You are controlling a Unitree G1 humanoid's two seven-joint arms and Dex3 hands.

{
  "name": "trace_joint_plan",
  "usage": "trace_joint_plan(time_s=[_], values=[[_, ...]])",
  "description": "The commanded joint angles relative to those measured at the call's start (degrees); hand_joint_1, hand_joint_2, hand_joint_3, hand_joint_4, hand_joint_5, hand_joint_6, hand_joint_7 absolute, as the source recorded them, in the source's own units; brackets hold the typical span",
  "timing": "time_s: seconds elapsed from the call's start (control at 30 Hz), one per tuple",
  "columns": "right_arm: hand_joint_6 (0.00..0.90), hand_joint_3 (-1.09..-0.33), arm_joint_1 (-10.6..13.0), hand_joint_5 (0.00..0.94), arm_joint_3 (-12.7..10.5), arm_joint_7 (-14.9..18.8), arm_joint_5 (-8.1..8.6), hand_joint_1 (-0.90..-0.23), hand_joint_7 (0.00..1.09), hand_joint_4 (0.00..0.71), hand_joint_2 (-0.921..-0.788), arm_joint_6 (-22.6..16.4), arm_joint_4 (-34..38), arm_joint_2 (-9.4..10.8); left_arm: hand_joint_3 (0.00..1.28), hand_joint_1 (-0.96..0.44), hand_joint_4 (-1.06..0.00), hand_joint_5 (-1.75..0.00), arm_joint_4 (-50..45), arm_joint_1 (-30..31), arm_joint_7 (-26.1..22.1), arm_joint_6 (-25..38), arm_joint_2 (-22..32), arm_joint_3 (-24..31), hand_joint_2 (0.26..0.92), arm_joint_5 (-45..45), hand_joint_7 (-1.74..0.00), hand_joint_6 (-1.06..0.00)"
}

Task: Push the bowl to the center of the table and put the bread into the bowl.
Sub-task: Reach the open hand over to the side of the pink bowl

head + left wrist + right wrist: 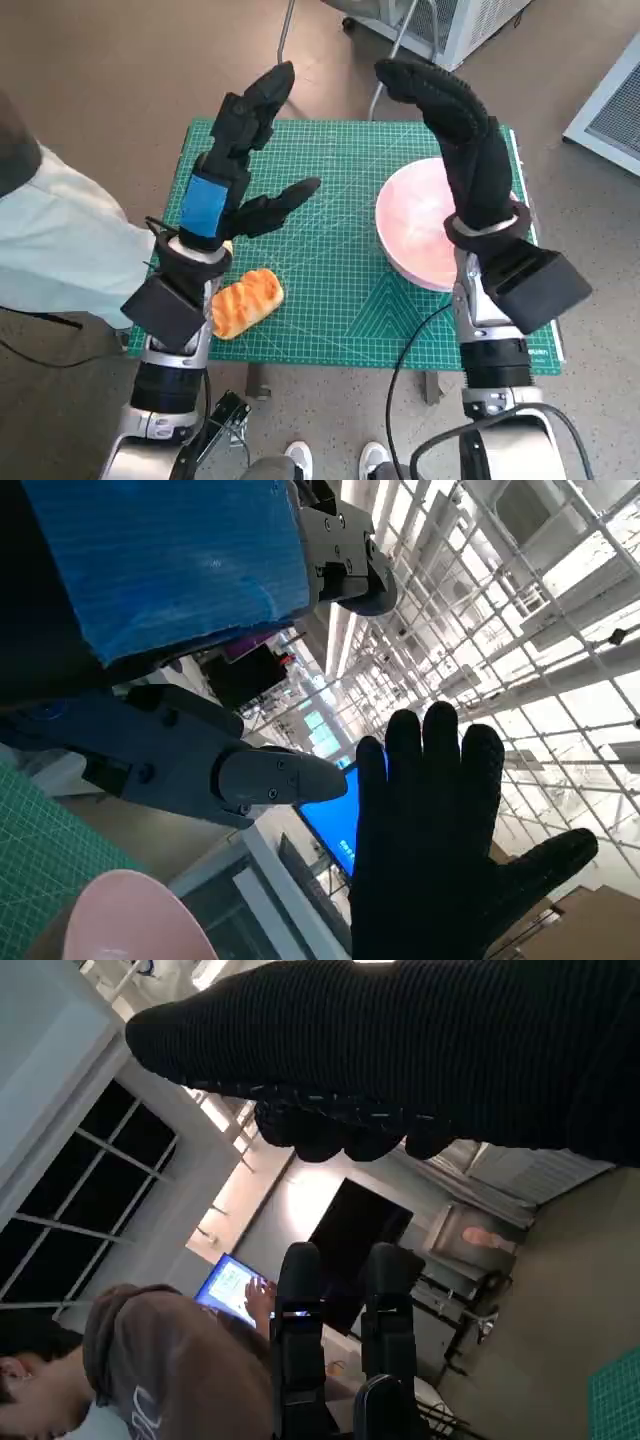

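- Both hands are raised above the table (pixel 330 330), palms turned toward each other, and neither one holds or touches anything.
- Right hand (pixel 455 130), in its black knitted glove, stands upright over the far right part of the table with its fingers straight and close side by side, thumb held away from them; in the left wrist view the same glove (pixel 440 850) shows as an open palm with fingers extended and thumb spread wide.
- Left hand (pixel 240 170), black with blue tape over its back, is lifted over the left part of the table, its fingers reaching up and away while the thumb juts out toward the middle, leaving a wide gap between them; the left wrist view shows its blue-taped back (pixel 170 560) and one grey finger (pixel 200 765) stretched out with nothing in it.
- Green cutting mat covers the table top.
- Pink bowl (pixel 420 225) sits on the right side of the table, near the right edge and partly hidden behind the right wrist, so it is off the middle.
- Bread (pixel 246 301), a golden ridged loaf, lies on the mat at the near left, just beside the left wrist, well apart from the bowl.
- Person in a hood (pixel 150 1380) shows in the right wrist view, near a lit laptop.
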Motion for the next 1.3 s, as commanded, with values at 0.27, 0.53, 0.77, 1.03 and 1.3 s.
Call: trace_joint_plan(time_s=[0.27,0.53,0.77,1.03,1.3], values=[[-0.001,-0.803,2.30,0.004,-3.93,4.54,4.79,-0.661,0.67,0.240,-0.921,-1.07,4.35,-3.89,0.27,-0.44,-0.25,0.00,-0.98,1.35,0.26,-0.37,0.00,0.02,0.921,0.00,-0.50,-0.11],[-0.001,-0.807,3.85,0.003,-9.80,3.53,6.86,-0.661,0.67,0.238,-0.921,-3.05,9.37,-8.23,0.27,-0.44,-0.25,0.00,-1.51,2.46,0.29,-0.43,0.20,0.41,0.921,-0.19,-0.50,-0.11],[-0.001,-0.838,5.85,0.000,-13.75,-4.57,3.07,-0.649,0.66,0.231,-0.921,-4.61,14.78,-11.59,0.27,-0.44,-0.25,0.00,-1.35,3.26,0.36,-0.59,0.15,0.77,0.921,-0.53,-0.50,-0.11],[-0.001,-0.844,6.32,0.000,-15.87,-11.16,0.09,-0.615,0.65,0.212,-0.921,-6.22,27.97,-14.84,0.27,-0.43,-0.25,0.00,-1.07,3.44,0.39,-0.27,-0.11,0.89,0.921,-0.92,-0.50,-0.11],[-0.001,-0.897,6.45,0.001,-16.27,-12.24,-0.07,-0.572,0.59,0.192,-0.921,-4.29,37.09,-14.23,0.27,-0.43,-0.25,0.00,-1.50,3.53,0.28,0.88,-0.21,0.92,0.921,-1.39,-0.50,-0.11]])
